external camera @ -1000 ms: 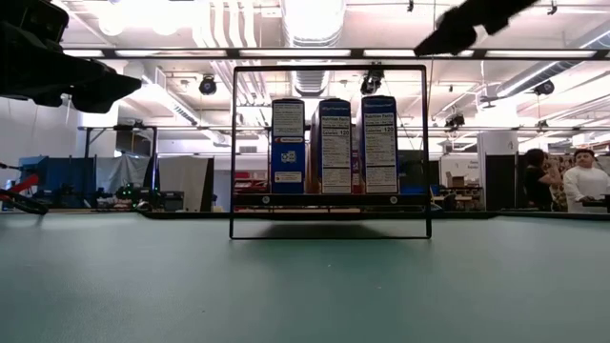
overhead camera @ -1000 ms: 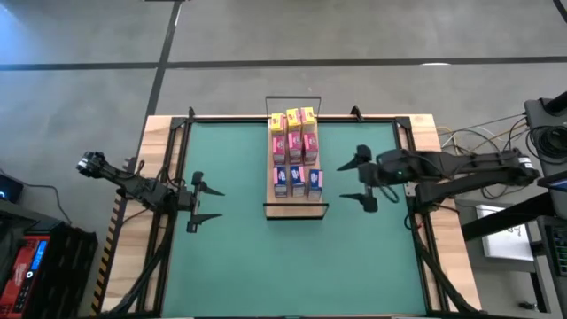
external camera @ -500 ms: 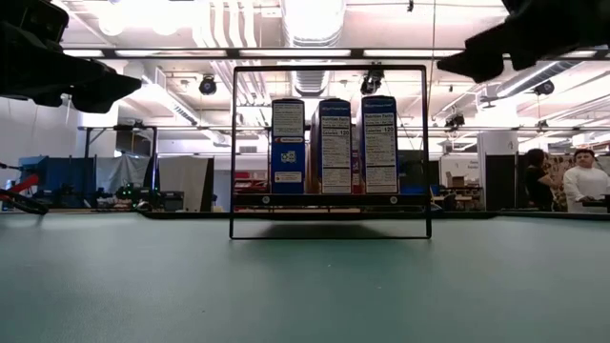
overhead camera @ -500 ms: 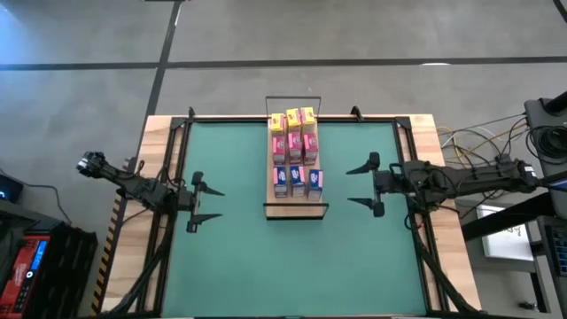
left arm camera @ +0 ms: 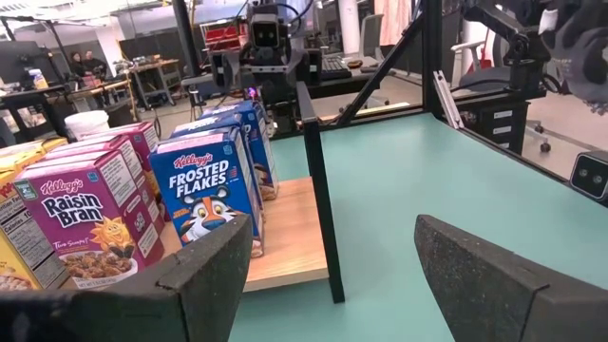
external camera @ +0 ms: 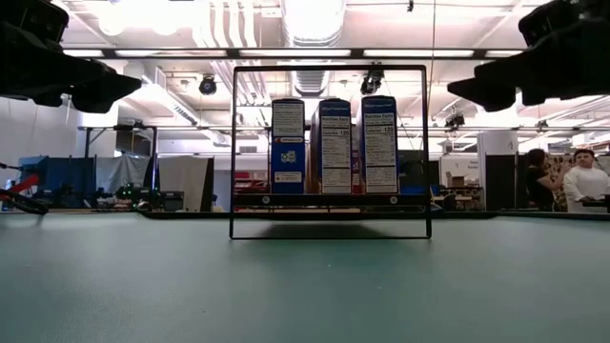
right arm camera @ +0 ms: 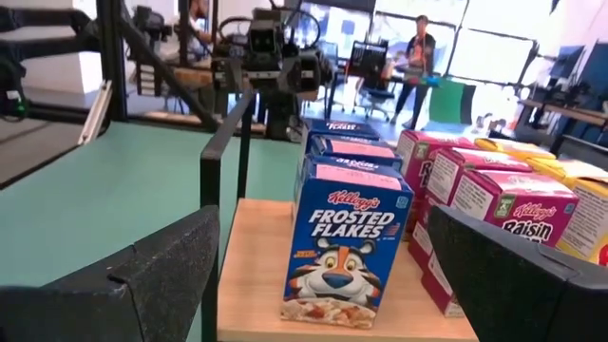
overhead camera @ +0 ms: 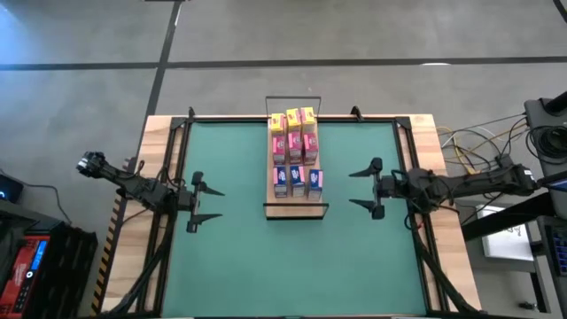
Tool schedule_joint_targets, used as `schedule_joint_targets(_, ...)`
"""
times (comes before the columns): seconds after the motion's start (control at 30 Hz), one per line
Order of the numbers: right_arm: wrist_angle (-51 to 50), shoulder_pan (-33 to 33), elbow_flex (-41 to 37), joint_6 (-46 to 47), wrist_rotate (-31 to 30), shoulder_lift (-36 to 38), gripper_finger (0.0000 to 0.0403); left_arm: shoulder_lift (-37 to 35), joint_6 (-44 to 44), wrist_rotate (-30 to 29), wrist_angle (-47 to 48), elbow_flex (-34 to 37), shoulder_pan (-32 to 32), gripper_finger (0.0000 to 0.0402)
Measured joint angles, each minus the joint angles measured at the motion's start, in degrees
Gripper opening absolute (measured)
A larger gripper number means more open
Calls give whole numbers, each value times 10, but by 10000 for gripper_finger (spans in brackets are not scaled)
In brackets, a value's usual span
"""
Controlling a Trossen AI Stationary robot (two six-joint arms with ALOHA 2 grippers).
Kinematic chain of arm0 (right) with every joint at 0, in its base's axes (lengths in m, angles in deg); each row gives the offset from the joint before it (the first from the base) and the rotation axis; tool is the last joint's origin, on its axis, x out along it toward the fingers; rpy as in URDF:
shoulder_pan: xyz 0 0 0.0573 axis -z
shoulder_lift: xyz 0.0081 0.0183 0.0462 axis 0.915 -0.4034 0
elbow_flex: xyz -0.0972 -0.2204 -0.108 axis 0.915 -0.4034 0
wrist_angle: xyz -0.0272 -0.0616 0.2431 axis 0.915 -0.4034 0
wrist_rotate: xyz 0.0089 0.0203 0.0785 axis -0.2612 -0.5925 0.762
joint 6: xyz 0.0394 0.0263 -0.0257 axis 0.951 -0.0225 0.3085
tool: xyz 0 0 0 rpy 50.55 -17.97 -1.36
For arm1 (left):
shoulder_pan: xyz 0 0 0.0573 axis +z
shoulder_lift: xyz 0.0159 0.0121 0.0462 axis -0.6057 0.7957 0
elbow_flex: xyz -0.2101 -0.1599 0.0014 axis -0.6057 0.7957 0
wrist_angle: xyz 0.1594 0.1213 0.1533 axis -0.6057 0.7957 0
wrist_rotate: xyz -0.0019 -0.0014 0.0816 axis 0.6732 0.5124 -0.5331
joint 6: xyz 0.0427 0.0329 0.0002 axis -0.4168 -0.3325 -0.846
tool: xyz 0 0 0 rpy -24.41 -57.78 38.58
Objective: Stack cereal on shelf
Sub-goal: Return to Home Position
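Observation:
The shelf, a narrow wooden plank with black wire frames at its short ends, lies down the table's middle. On it stand yellow, pink and blue cereal boxes in rows, upright on their bases. My left gripper hangs open above the table's left part, pointing level toward the shelf, nothing between its fingers. My right gripper hangs open right of the shelf, level, also with nothing in it. The right wrist view shows a blue Frosted Flakes box nearest, pink Raisin Bran behind.
Green table surface spreads on both sides of the shelf and toward the near edge. Black frame posts run along the table's left and right sides. Cables lie off the table's right edge. People stand in the room beyond.
My right gripper has drawn back toward the table's right edge and sunk, tipping from a downward slant to level. Its fingers stay open. The left arm, the shelf and the boxes have kept still.

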Motion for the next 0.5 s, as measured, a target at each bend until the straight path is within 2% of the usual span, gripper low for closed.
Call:
schedule_joint_targets(0.17, 35, 0, -24, -2, -15, -1, 365, 0, 0, 0, 0, 0, 0, 276)
schedule_joint_targets(0.5, 25, 1, -24, 0, -45, -2, 365, 0, 0, 0, 0, 0, 0, 276)
